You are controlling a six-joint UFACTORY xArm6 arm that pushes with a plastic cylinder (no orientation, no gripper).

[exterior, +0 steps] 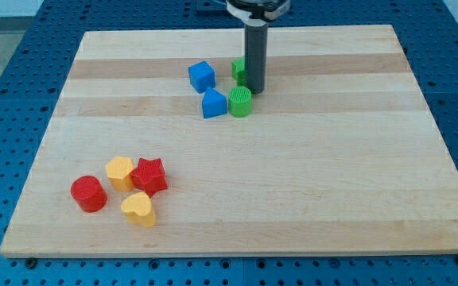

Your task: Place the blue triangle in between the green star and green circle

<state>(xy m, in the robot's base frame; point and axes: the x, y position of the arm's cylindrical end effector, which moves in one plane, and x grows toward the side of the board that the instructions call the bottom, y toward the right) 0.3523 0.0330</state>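
The blue triangle (pixel 214 104) lies on the wooden board (pixel 293 175) near the view's top middle, touching the left side of the green circle (pixel 240 102). The green star (pixel 238 69) sits just above the circle, partly hidden behind my rod. My tip (pixel 255 90) rests on the board right of the star and just above-right of the green circle, close to both. A blue cube (pixel 201 76) stands left of the star, above the triangle.
At the view's lower left sits a cluster: a red cylinder (pixel 88 193), a yellow block (pixel 120 171), a red star (pixel 149 175) and a yellow heart (pixel 139 209). A blue perforated table surrounds the board.
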